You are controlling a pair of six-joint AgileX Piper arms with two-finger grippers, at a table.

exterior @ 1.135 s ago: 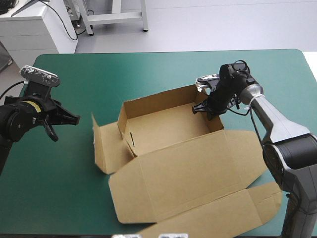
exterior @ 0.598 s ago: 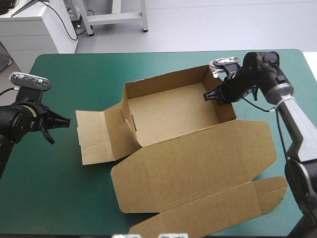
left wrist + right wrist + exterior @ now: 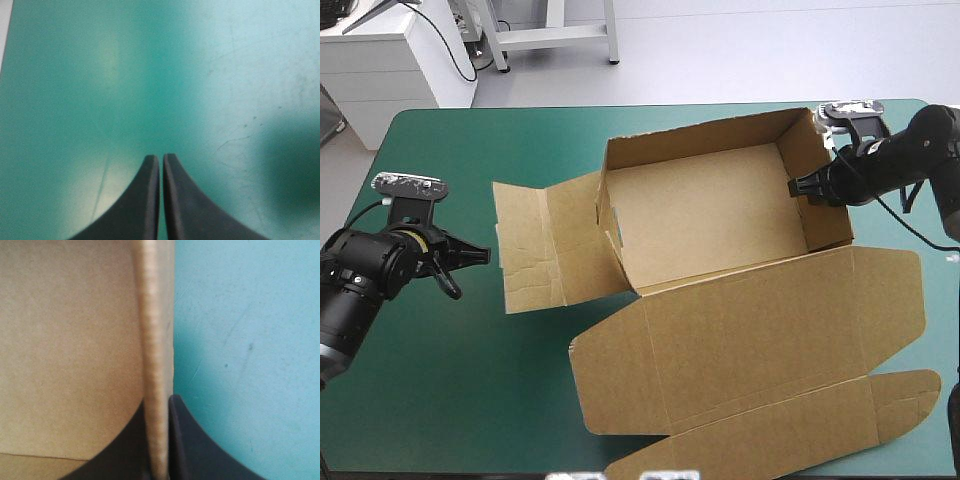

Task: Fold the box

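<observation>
Entries, from my side of the desk (image 3: 440, 400) outward.

1. Tuck strip (image 3: 790, 430) of the brown box (image 3: 710, 215): sloping, partly lifted off the teal-green cover (image 3: 470, 140), close to the desk's near edge.

2. Lid panel (image 3: 750, 335): flat, joined to the tuck strip on its near side and to the tray's near wall on its far side.

3. Left tool (image 3: 470, 262): I find it over bare cover at the desk's left side, apart from the board. In its wrist view the black fingers (image 3: 145, 200) are pressed together to a point with nothing between them, and only cover lies ahead.

4. Side flap (image 3: 535, 245): flat and creased, sticking out just to the left of the tray and attached at its left wall.

5. Tray (image 3: 620, 240): open, four walls raised, held up by the right tool, right of centre over the far half of the desk.

6. Right tool (image 3: 800, 187): I log it clamped on the upper edge of the tray's right wall (image 3: 156, 340). One finger is inside the tray and one outside over the cover, with the board edge pinched between them.

7. Far wall (image 3: 695, 140): upright, with its right corner near the desk's far edge.
</observation>
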